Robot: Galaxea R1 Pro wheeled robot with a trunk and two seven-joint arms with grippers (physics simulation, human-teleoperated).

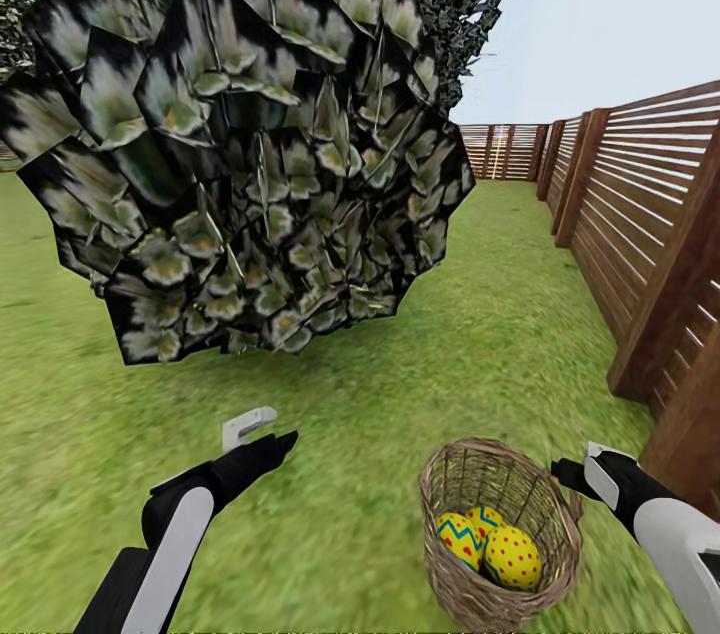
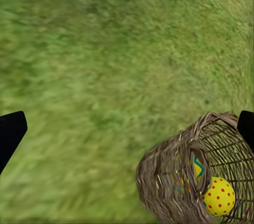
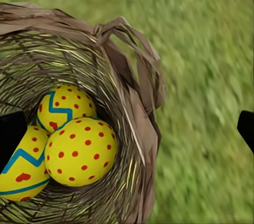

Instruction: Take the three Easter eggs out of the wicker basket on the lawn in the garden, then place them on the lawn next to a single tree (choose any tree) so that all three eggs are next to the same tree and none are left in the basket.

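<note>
Lawn [image 1: 400, 364] stretches before us to a slatted fence [image 1: 640, 214]; a large leafy bush [image 1: 240, 134] looms ahead. Nearer us, the wicker basket [image 1: 450, 494] stands on the grass between our arms, holding all three eggs [image 3: 79, 152]. Our left gripper [image 1: 262, 434] and right gripper [image 1: 578, 466] hover just beside it, jaws spread apart and empty.

My left arm [image 1: 170, 534] wears a white shell over black joints; behind my left hand [image 1: 262, 434] sits a white hooked bracket above black fingers. My right hand [image 1: 590, 476] is black, its forearm [image 1: 670, 539] white and grey.
</note>
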